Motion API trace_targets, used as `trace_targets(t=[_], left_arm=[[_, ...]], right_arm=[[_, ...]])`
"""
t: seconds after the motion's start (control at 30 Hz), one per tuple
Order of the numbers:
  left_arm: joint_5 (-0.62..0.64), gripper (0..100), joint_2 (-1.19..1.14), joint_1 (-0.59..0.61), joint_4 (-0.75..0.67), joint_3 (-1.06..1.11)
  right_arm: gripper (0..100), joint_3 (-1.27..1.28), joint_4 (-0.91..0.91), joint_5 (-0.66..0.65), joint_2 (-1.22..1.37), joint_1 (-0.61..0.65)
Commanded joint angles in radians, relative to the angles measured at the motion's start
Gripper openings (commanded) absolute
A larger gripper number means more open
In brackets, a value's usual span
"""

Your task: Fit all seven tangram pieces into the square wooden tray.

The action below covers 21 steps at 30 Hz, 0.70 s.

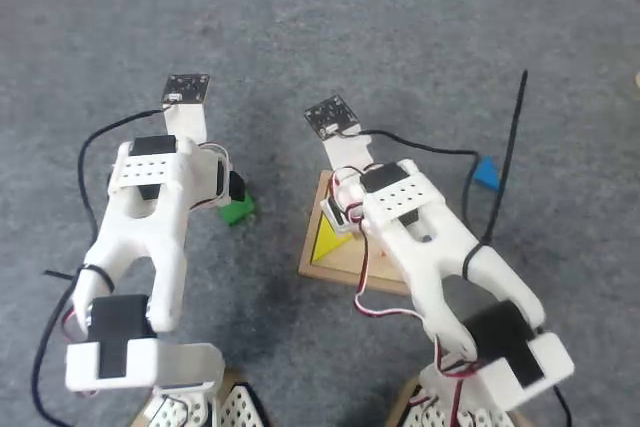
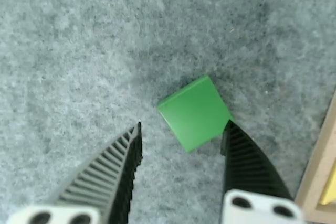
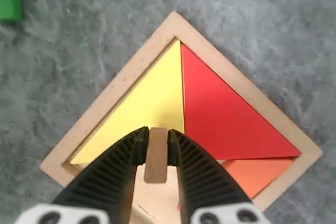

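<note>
Already the wooden tray (image 3: 113,82) is holding three pieces: a yellow triangle (image 3: 147,103) and a red triangle (image 3: 220,108) are lying flat side by side, their short edges touching, and an orange piece (image 3: 257,174) is sitting against the red one along the tray's rim. The rest of the tray floor is showing bare wood. The right gripper (image 3: 156,130) is hovering directly over the tray, above the yellow triangle's edge, with its jaws clenched on a thin brown piece (image 3: 156,156) that is standing on edge between them. A green square (image 2: 194,111) is lying flat on the grey carpet (image 1: 400,47) near the tray, on the side facing the left arm. The left gripper (image 2: 184,125) is hanging over that square with its jaws released; one fingertip is sitting right at the square's corner and the other is staying apart from it. On the far side of the tray from the green square, well apart from the tray, a blue piece (image 1: 486,174) is lying on the carpet.
</note>
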State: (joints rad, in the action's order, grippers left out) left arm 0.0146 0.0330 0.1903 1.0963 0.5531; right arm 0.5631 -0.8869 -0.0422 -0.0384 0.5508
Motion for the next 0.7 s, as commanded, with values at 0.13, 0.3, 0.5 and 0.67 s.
trace_targets(t=[0.13,0.3,0.5,0.67], left_arm=[[-0.005,24,0.046,0.006,0.011,-0.005],[-0.005,24,0.046,0.006,0.011,-0.004],[-0.005,24,0.044,0.006,0.011,-0.004],[-0.005,24,0.046,0.003,0.011,-0.004]], right_arm=[[16.5,-0.054,-0.036,0.006,0.025,-0.036],[21.3,-0.054,-0.035,0.003,0.027,-0.07],[21.3,-0.057,-0.036,-0.029,0.019,-0.093],[21.3,-0.153,-0.117,-0.044,-0.024,-0.124]])
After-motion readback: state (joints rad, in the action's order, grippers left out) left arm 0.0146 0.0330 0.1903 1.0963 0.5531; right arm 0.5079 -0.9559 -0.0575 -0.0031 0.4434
